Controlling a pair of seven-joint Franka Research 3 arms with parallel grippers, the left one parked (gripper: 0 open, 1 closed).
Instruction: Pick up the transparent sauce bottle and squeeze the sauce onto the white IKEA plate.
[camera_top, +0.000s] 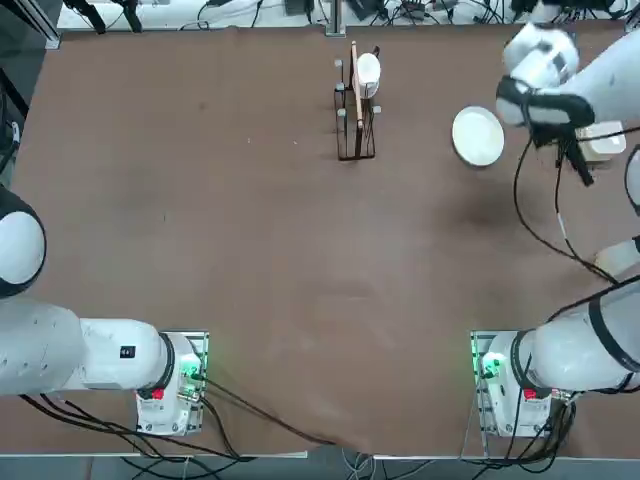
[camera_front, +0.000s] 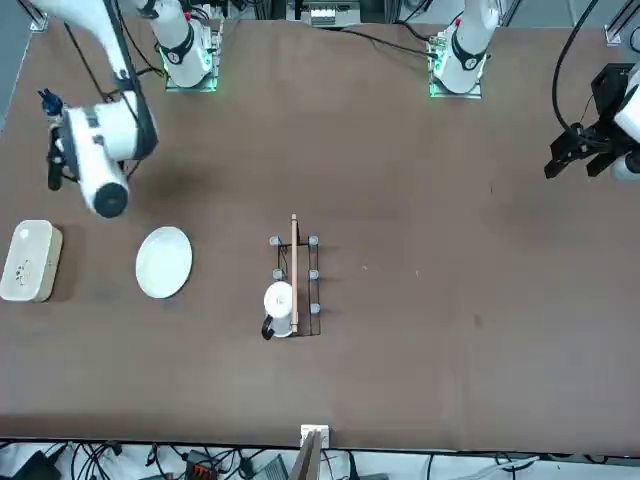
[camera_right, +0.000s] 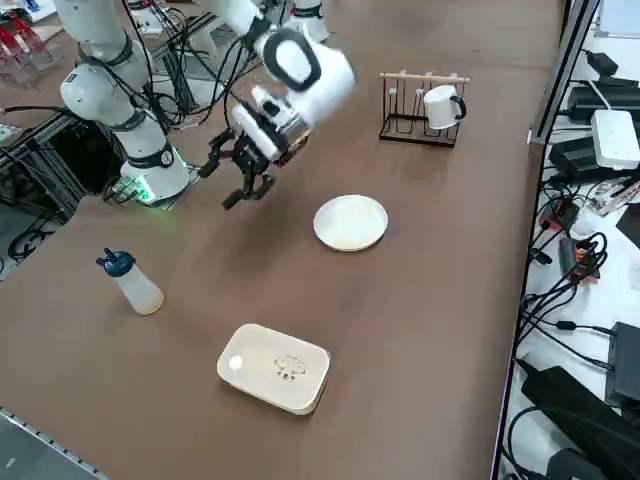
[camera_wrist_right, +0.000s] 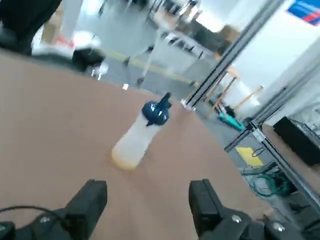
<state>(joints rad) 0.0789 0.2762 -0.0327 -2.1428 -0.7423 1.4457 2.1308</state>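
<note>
Clearly, gripper spread wide and empty, bottle standing apart from it

The right gripper (camera_right: 228, 186) hangs above the table (camera_top: 300, 260), its two fingers spread well apart with nothing between them. The sauce bottle (camera_right: 139, 285) stands upright on the tabletop, to the gripper's right and closer to the arm bases, not touched by either finger. Its cap is dark blue, and yellowish sauce shows low in the cloudy plastic; how full it is I can't tell. From the front, the arm (camera_front: 105, 150) hides most of the bottle, leaving little more than the cap in sight. From overhead, only a pale piece of it shows, the cap being hard to make out.

The round white plate (camera_right: 350, 222) lies to the gripper's left and slightly farther from the bases, its surface bare. Beyond the gripper sits the cream dish (camera_right: 274, 368), lid up, partly covered by the arm in the overhead view. Well off to the gripper's left is a wire rack (camera_right: 405, 115) with a white mug (camera_right: 441, 107) on it; from overhead, the mug's black handle is mostly hidden.
</note>
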